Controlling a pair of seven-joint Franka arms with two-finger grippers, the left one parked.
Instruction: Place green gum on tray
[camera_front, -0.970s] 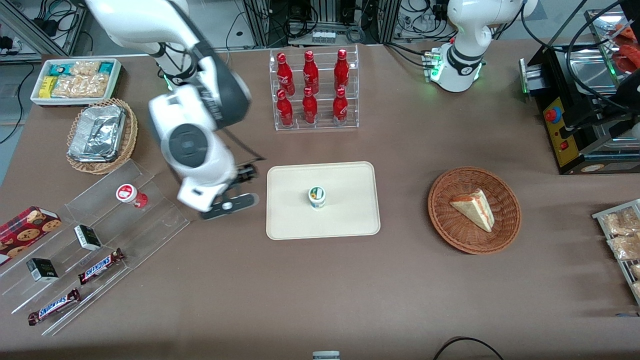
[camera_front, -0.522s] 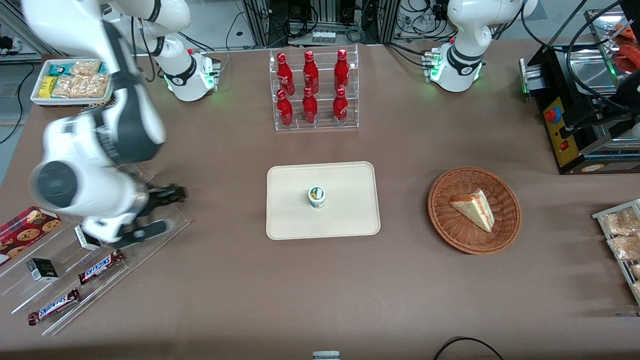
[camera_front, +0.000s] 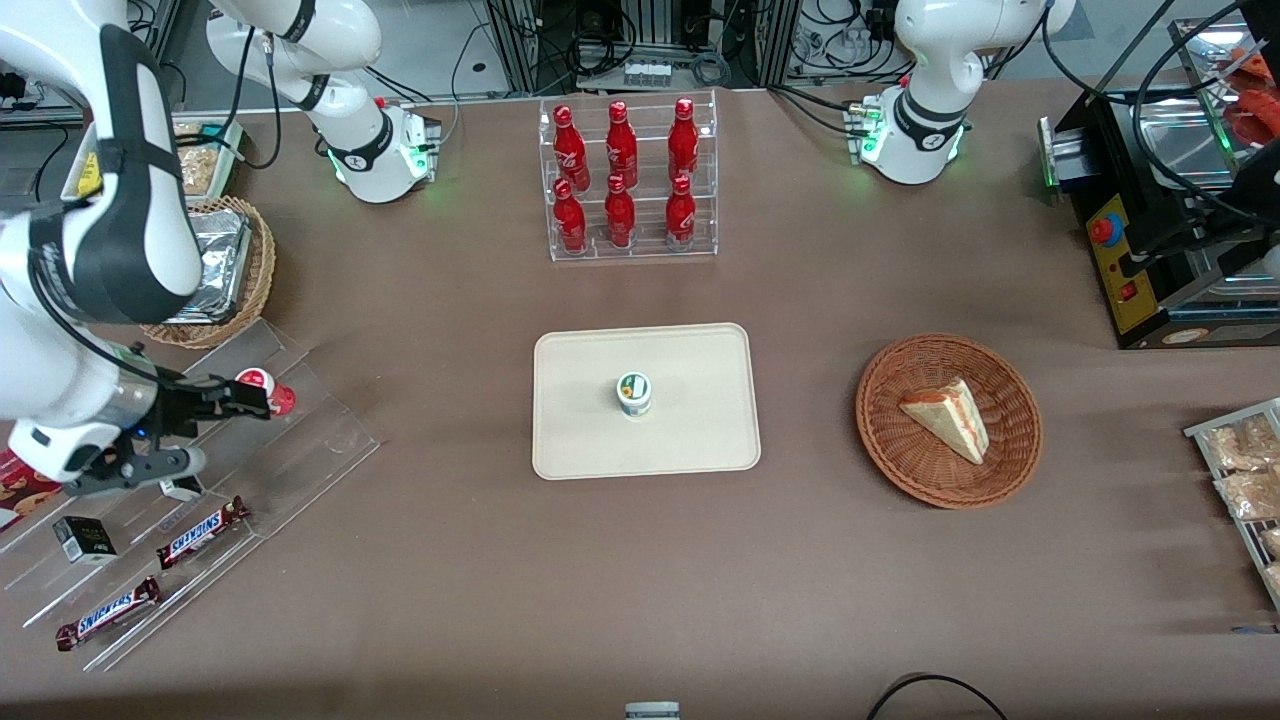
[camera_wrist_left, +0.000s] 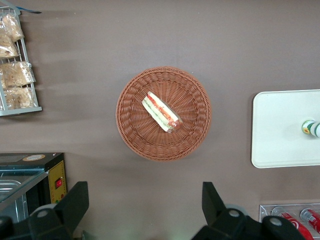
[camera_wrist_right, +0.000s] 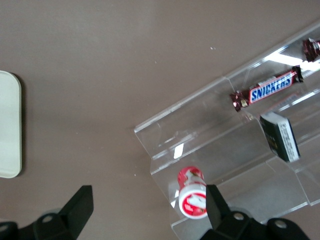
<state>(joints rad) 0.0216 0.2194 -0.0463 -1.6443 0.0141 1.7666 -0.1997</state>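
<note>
The green gum (camera_front: 634, 393), a small white bottle with a green-and-white lid, stands upright near the middle of the cream tray (camera_front: 700, 430). The parked arm's wrist view also catches the green gum (camera_wrist_left: 310, 128) on the tray (camera_wrist_left: 280, 130). My gripper (camera_front: 228, 432) is far from it, toward the working arm's end of the table, over the clear acrylic stand (camera_front: 300, 440). In the right wrist view the gripper (camera_wrist_right: 149, 205) is open and holds nothing; a red-lidded bottle (camera_wrist_right: 192, 199) lies below, close to one finger. Only the tray's edge (camera_wrist_right: 7, 130) shows there.
The acrylic stand carries Snickers bars (camera_front: 201, 532), small dark boxes (camera_front: 83, 538) and the red-lidded bottle (camera_front: 262, 388). A wicker basket with a foil pack (camera_front: 225, 270) sits farther from the camera. A rack of red bottles (camera_front: 625, 185) and a basket with a sandwich (camera_front: 948, 420) are nearby.
My arm has swung away from the tray toward the working arm's end of the table and now hangs over the acrylic stand. The green gum has stayed in place on the tray.
</note>
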